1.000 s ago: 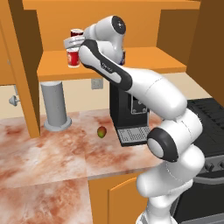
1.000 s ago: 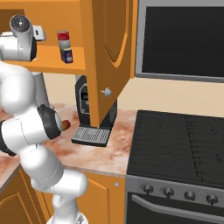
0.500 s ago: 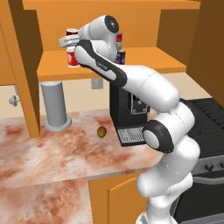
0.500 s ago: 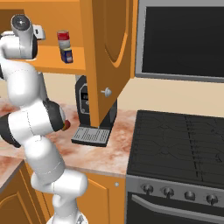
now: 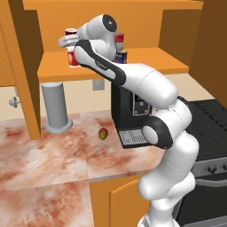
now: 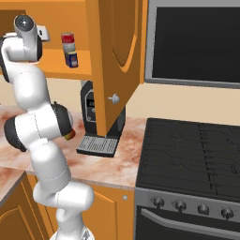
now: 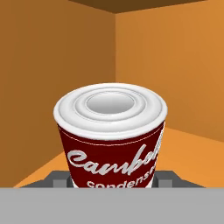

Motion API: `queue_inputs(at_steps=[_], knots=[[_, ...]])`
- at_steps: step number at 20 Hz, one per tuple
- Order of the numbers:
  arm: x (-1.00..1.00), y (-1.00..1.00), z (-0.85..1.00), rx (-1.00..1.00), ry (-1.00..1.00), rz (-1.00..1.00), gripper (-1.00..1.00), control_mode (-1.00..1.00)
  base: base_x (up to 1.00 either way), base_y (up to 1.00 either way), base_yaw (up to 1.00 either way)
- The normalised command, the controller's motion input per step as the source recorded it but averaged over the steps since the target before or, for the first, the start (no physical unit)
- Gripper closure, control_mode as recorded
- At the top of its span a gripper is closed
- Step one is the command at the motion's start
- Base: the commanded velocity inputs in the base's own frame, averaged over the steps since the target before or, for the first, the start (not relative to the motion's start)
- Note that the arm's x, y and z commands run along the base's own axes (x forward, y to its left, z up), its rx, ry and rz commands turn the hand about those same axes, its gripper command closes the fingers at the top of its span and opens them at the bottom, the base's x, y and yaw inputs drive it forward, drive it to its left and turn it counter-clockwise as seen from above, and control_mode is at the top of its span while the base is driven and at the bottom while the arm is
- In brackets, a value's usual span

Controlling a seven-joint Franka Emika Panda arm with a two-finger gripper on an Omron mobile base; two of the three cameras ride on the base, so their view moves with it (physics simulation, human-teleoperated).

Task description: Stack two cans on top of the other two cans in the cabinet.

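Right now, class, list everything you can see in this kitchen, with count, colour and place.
cabinets: several, orange, wall and under counter
soup can: one, dark red, gripped above red can
red can: one, red, cabinet left
two-tone can: one, red-white, atop blue can
blue can: one, blue, cabinet right
cylinder: one, grey, counter
fruit: one, green-red, counter
coffee machine: one, black, counter
stove: one, black, right
arm: one, white
gripper: one, shut on soup can

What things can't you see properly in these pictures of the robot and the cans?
- Gripper, hand view: the held soup can covers the fingers' contact.
- Lower can, left base view: half hidden behind the arm; whether the held can rests on it is unclear.
- Blue can, right base view: label too small to read.
- Small fruit, left base view: too small to name.
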Motion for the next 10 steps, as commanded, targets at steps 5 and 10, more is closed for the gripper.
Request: queue_inputs(at_steps=[5, 10], knots=[[0.18, 0.08, -0.02, 0.0, 0.03, 0.0, 1.0, -1.0, 0.0, 0.0, 0.0], [0.03, 0.05, -0.01, 0.0, 0.0, 0.0, 1.0, -1.0, 0.0, 0.0, 0.0]])
